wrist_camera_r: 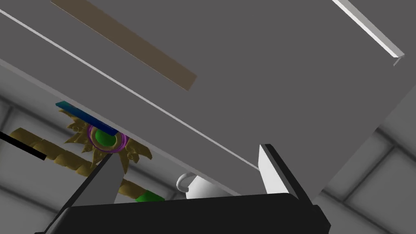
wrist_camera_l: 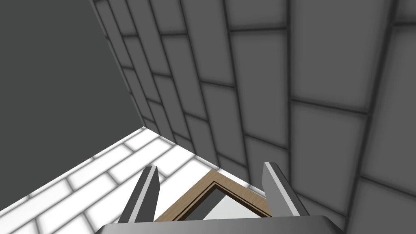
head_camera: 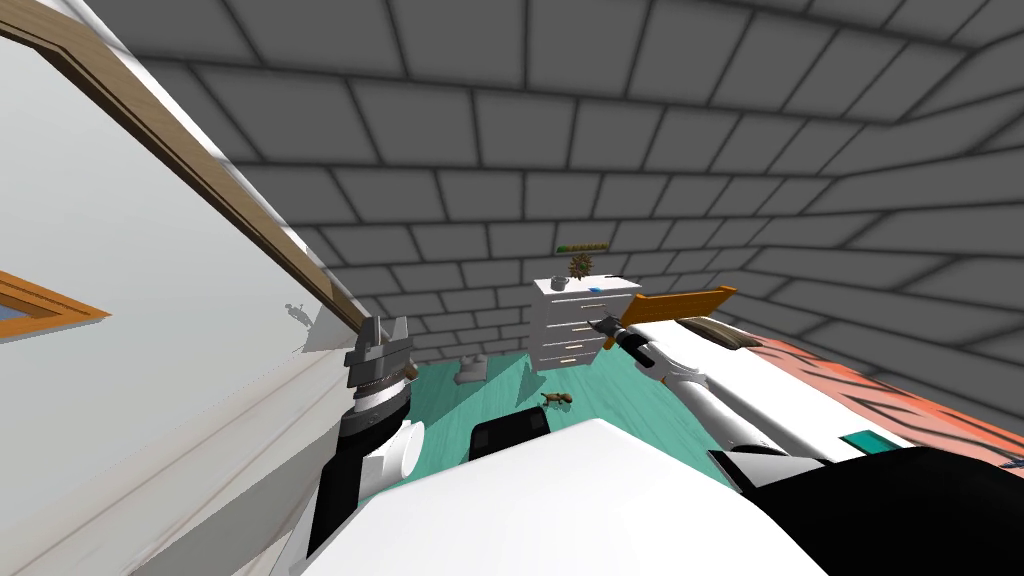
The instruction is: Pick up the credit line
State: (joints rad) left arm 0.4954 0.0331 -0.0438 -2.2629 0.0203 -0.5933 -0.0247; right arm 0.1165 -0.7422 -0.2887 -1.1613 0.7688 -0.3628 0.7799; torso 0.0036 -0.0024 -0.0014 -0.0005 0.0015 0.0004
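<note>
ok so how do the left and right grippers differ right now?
Position: the left gripper is raised beside the wood frame; the right gripper is stretched out to the white dresser. Aim: the left gripper points at a grey brick wall; the right gripper looks up the dresser front toward the blue card and white mug on top. Shared: both have fingers open, holding nothing.

White chest of drawers (head_camera: 565,330); thin blue card (wrist_camera_r: 87,118); white mug (wrist_camera_r: 201,187); gold sunburst ornament (wrist_camera_r: 103,140), green centre, purple ring; teal floor (head_camera: 610,400); grey brick-patterned wall (head_camera: 600,120).
</note>
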